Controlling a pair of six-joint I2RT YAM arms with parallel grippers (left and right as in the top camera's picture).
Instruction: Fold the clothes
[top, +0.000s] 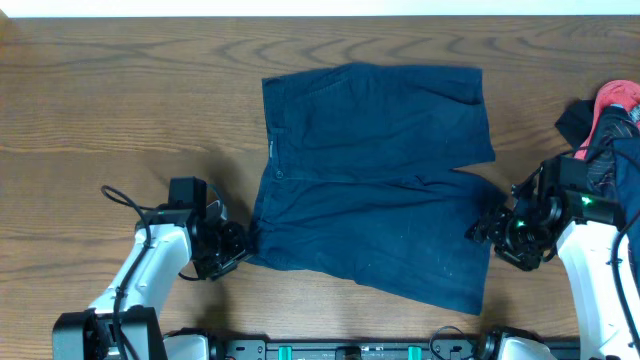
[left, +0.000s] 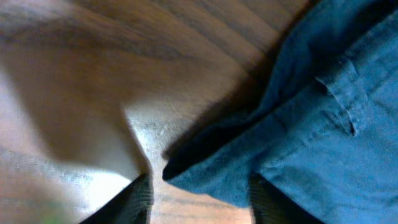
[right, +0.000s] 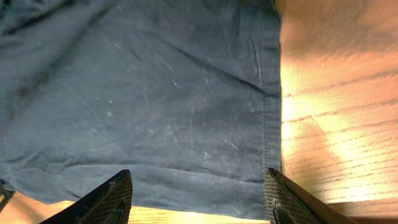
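Observation:
The dark navy shorts (top: 375, 170) lie spread flat on the wooden table, waistband to the left, two legs to the right. My left gripper (top: 240, 248) is open at the waistband's near corner; in the left wrist view the corner of cloth (left: 211, 168) lies between its fingers (left: 199, 199). My right gripper (top: 487, 228) is open at the hem of the near leg; in the right wrist view the hem corner (right: 205, 124) lies just ahead of the spread fingers (right: 199, 199).
A pile of other clothes (top: 610, 120), red and dark, lies at the right edge of the table. The wooden table (top: 120, 110) extends to the left and behind the shorts.

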